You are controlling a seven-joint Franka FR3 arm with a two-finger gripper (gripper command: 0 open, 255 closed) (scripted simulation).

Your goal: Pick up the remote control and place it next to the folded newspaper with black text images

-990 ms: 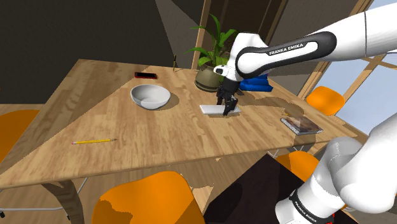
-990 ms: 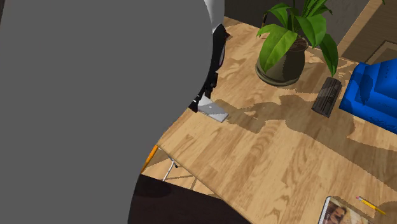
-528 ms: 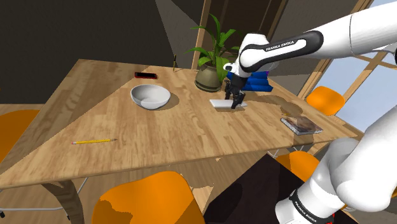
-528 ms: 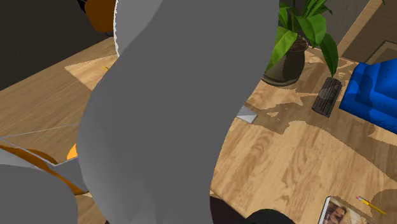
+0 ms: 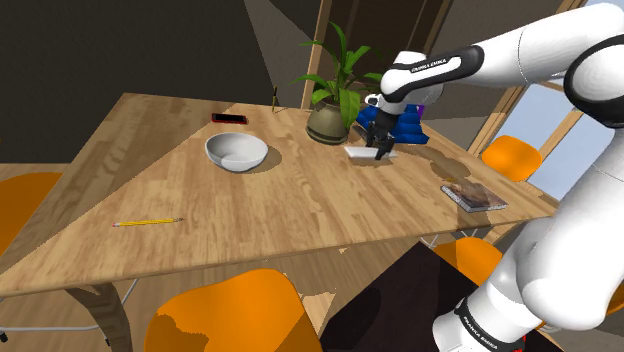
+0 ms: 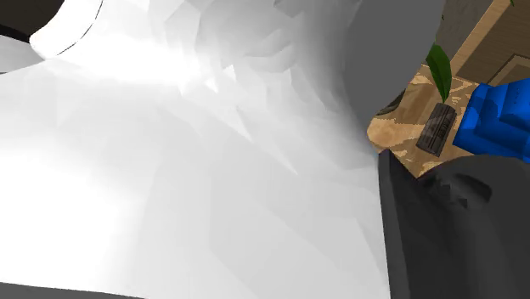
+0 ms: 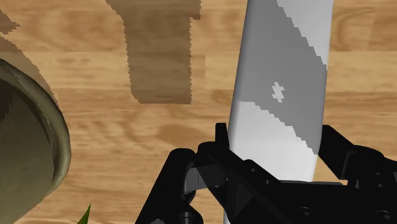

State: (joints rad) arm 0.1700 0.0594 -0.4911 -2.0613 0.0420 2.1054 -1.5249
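Observation:
The remote control, drawn as a flat pale grey slab point(image 5: 357, 152), hangs a little above the wooden table point(image 5: 200, 190), just in front of the plant pot point(image 5: 328, 123). My gripper point(image 5: 381, 150) is shut on the slab's end nearer the shoulder view's right. In the wrist view the black fingers point(image 7: 219, 141) clasp the slab point(image 7: 280, 83) from both sides, and its shadow falls on the wood below. The folded newspaper point(image 5: 474, 195) with dark pictures lies beside the blue box, not far from the slab.
A blue box point(image 5: 405, 130) point(image 6: 501, 119) stands right behind the gripper, with the folded newspaper point(image 6: 437, 129) beside it. A grey bowl point(image 5: 237, 152), a pencil point(image 5: 147, 221) and a red-black flat thing point(image 5: 228, 118) lie farther left. Orange chairs point(image 5: 230, 315) ring the table. My arm point(image 6: 212, 170) blocks the second exterior view.
The gripper has carried the slab from mid-table toward the shoulder view's right and back, up to the pot and blue box. The arm has swung across the second exterior camera.

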